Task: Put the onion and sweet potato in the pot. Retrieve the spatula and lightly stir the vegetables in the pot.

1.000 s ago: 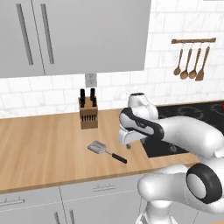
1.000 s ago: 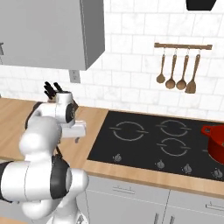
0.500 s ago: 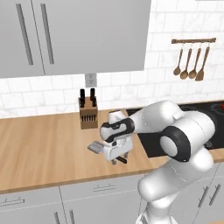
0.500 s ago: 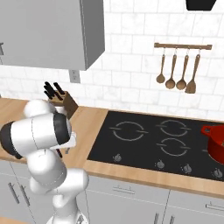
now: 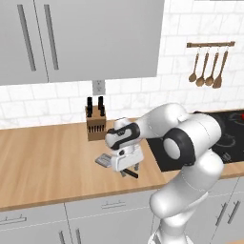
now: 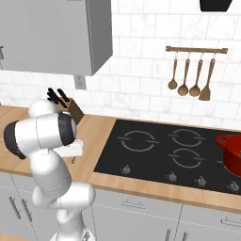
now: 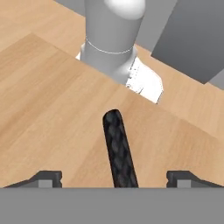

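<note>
Spatula (image 5: 116, 165) lies flat on the wooden counter (image 5: 47, 157), just left of the black cooktop (image 6: 174, 153) and in front of the wooden knife block (image 5: 96, 123). From the left base camera, its grey blade shows to the left of the hand, and the tip of its dark handle pokes out on the cooktop side. The white arm bends down from the robot's base so that its hand hangs directly over the spatula, low above the counter. The gripper (image 5: 127, 167) points downward, and its jaws stand wide apart, holding nothing. From the hand camera, the two dark fingertips (image 7: 46, 178) sit far to either side, and the spatula's black, textured handle (image 7: 118, 151) runs up the middle between them, touching neither.

From the right base camera, the red pot (image 6: 231, 154) stands on the cooktop at its far right edge, well apart from the spatula and the hand. Whether anything is inside the pot cannot be told from here. Four wooden utensils (image 6: 194, 77) hang from a rail on the white tiled wall behind the cooktop. Grey wall cabinets (image 5: 86, 38) hang above the counter, over the knife block.
</note>
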Robot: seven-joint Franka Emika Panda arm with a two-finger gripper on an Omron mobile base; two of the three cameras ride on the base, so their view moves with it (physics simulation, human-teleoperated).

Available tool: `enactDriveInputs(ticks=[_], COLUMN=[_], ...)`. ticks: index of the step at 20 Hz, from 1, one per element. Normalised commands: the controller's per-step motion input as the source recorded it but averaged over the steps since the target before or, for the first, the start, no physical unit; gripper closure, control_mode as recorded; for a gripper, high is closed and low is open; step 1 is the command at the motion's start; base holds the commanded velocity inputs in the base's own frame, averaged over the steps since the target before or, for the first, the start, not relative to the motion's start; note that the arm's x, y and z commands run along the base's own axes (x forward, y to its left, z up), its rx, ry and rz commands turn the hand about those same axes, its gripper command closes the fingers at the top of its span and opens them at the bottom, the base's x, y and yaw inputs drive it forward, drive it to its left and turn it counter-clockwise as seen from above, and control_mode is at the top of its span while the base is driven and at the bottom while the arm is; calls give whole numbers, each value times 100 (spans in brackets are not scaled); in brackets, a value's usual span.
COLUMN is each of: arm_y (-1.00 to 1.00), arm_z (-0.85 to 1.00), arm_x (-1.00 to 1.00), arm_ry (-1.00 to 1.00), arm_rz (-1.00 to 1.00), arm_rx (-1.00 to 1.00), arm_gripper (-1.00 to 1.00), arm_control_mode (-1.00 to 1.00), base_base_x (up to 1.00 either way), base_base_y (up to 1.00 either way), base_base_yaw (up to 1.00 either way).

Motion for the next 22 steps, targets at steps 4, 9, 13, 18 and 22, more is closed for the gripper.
enactDriveInputs(ticks=[4, 9, 13, 18, 22], arm_y=[-4, -23, -12, -3, -8], arm_z=[-38, -27, -38, -10, 35], arm_x=[-78, -62, -6, -4, -62], arm_ry=[-5, -7, 0, 1, -4], arm_rz=[0, 0, 0, 0, 8], arm_rx=[2, 3, 2, 2, -4], arm_gripper=[-100, -100, 100, 100, 100], arm_control_mode=[-100, -100, -100, -100, -100], base_base_x=[0, 0, 0, 0, 0], base_base_y=[0, 0, 0, 0, 0], base_base_yaw=[0, 0, 0, 0, 0])
